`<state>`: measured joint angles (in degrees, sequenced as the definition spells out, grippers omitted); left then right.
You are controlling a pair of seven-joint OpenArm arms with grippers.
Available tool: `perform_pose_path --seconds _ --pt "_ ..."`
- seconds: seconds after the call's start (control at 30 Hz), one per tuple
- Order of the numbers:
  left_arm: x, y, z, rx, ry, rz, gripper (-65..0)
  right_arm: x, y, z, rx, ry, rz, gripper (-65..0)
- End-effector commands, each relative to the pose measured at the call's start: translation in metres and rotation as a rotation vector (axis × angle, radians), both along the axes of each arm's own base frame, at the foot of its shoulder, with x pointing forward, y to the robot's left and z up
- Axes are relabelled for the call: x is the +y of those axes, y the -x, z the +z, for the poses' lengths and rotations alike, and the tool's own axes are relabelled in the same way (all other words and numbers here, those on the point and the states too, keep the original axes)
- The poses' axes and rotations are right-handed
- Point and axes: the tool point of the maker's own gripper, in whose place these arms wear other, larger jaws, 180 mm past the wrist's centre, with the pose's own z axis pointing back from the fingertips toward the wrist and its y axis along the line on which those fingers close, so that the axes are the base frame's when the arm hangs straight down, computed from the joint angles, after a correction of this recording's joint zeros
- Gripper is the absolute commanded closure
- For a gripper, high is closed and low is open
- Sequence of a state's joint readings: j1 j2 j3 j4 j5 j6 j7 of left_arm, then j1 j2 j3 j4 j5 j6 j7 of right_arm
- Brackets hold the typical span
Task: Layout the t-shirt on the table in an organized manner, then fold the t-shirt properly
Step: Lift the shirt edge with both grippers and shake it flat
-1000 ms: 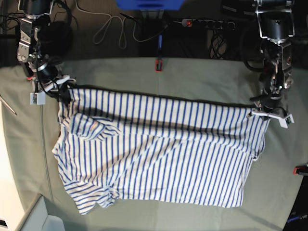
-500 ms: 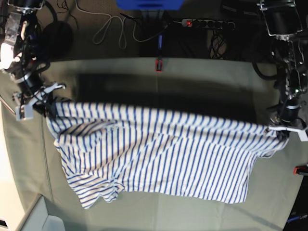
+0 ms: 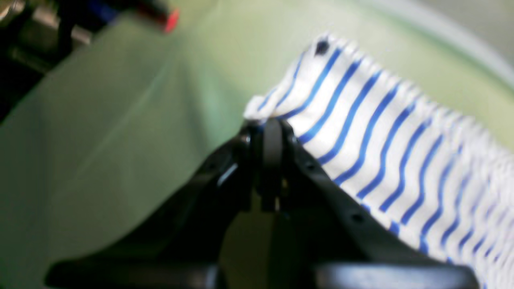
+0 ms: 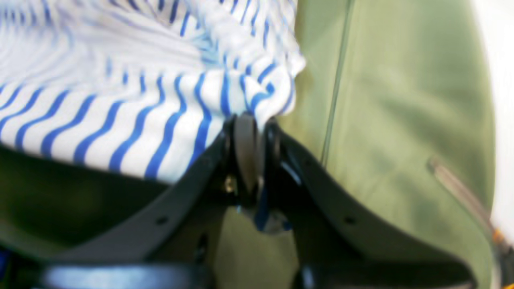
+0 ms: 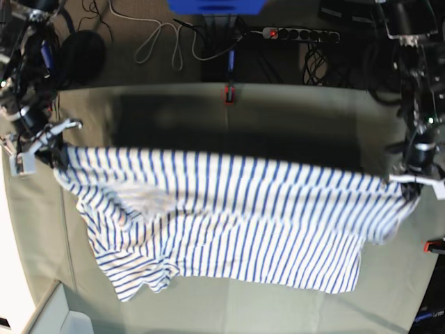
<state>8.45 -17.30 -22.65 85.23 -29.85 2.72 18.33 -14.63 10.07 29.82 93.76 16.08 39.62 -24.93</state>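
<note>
The left gripper [image 3: 268, 132] and right gripper [image 4: 251, 128] each pinch a corner of the t-shirt [image 5: 229, 216], stretched above the table [image 5: 292, 104]. Soft and light, it probably sags mid-span; corners hold best.

The left gripper [image 5: 416, 182] sits at about 3 o'clock in the base view. Its arm comes down from 1 o'clock. Its jaws are squeezed tight on a corner of the t-shirt [image 5: 229, 216]. The right gripper [image 5: 50, 147] sits at about 9 o'clock. Its arm comes down from 11 o'clock. Its jaws pinch the other corner. Both arms are spread far apart.
</note>
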Motion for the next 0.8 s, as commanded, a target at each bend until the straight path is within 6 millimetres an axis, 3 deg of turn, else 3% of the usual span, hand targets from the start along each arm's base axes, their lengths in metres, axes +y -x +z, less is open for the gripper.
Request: perform_pose_path --seconds 0.0,0.27,0.6,0.77 --pt "0.013 0.000 0.017 -0.049 -0.043 0.019 -0.2 0.000 0.003 0.007 -0.035 -0.005 0.003 0.0" --pt "0.028 0.059 -0.023 0.060 -0.010 0.119 -0.2 0.017 0.048 -0.029 0.018 -0.096 -0.016 0.0" --pt "0.036 0.107 -0.085 0.239 0.040 0.173 -0.2 0.006 0.089 -0.077 0.071 -0.198 -0.121 0.0" --pt "0.037 0.122 -0.094 0.271 0.040 0.178 -0.2 0.004 0.095 -0.084 0.077 -0.215 -0.142 0.0"
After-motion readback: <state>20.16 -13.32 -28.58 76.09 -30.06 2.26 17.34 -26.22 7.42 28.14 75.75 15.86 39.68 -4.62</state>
